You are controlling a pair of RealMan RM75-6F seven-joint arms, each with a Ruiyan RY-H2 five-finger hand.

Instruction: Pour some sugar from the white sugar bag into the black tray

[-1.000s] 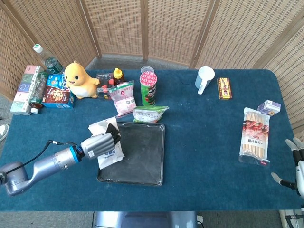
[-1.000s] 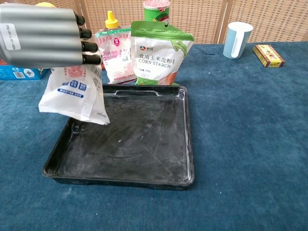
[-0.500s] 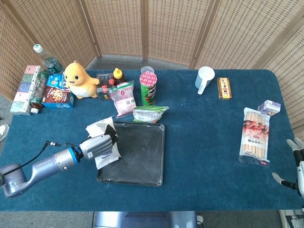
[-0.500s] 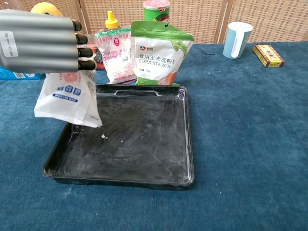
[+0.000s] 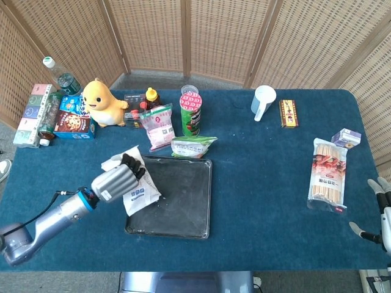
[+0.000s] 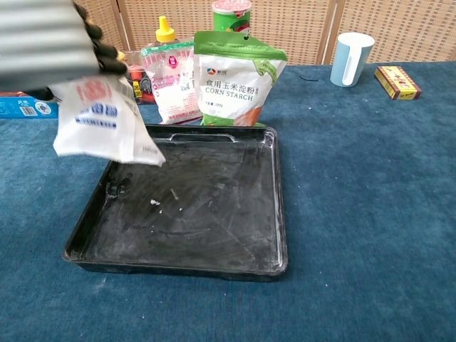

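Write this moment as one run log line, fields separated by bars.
left hand: holds white sugar bag over black tray left side | tray: few white grains | right hand: idle, table edge

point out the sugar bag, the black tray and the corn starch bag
sugar bag [image 6: 103, 132], chest view, on its printed front
black tray [image 6: 280, 206], chest view, on its right rim
corn starch bag [image 6: 239, 82], chest view, on its front label
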